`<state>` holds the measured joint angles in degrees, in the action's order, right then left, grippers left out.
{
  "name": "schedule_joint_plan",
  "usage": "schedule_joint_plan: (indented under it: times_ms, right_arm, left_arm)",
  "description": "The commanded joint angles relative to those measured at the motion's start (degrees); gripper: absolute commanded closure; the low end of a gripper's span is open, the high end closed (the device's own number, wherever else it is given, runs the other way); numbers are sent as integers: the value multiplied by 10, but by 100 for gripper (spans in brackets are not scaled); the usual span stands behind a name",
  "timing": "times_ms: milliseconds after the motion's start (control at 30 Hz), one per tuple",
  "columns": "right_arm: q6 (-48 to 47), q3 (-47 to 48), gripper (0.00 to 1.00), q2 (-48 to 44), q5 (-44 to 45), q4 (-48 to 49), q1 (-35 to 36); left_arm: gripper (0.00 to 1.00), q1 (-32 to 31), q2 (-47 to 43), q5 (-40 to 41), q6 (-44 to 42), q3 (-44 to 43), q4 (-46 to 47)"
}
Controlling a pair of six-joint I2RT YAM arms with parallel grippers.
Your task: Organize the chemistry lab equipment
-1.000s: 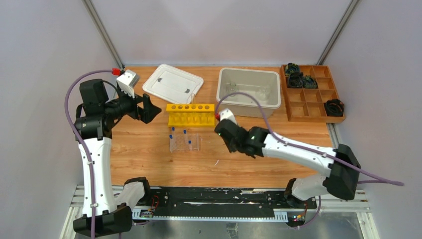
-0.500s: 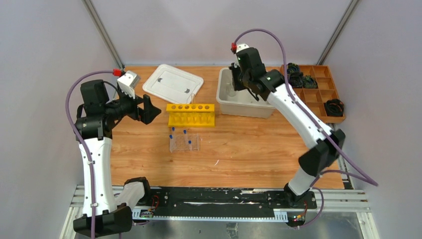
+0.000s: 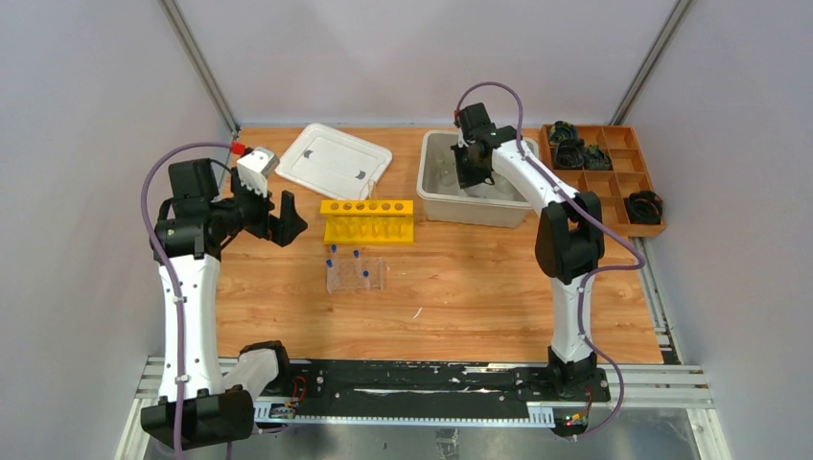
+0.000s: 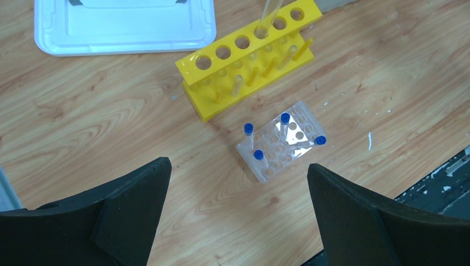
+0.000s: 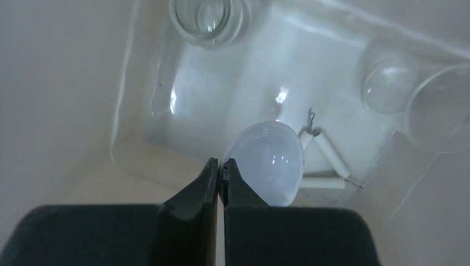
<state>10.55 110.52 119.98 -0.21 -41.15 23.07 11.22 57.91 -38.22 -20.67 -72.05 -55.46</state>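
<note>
Fingers of the right gripper (image 5: 220, 166) are pressed together inside the translucent white plastic tub (image 5: 83, 83), holding the small white round dish (image 5: 270, 160) by its rim. Clear glass vessels (image 5: 206, 16) already lie there. Left gripper (image 4: 235, 166), spread wide, hangs above the yellow tube rack (image 4: 244, 61) and the clear rack (image 4: 288, 149) of blue-capped tubes (image 4: 249, 128), which are probably still to store.

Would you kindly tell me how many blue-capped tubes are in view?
4 blue-capped tubes, all in the clear rack beside the yellow rack: two at its left end, one on its far edge, one toward its right end. The bin could hide more.
</note>
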Motion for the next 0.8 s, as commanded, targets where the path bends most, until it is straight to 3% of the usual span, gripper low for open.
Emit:
schedule_joint_plan:
  times_ms: [0, 400, 767]
  right_arm:
    - [17, -41, 100, -8, -40, -4, 1]
    - [35, -170, 100, -42, -62, 40, 3]
    - [87, -304, 100, -130, -18, 115, 29]
  left_arm:
    - [0, 3, -4, 9, -20, 9, -3]
    - [0, 2, -13, 20, -35, 25, -3]
    - [0, 3, 9, 2, -41, 35, -3]
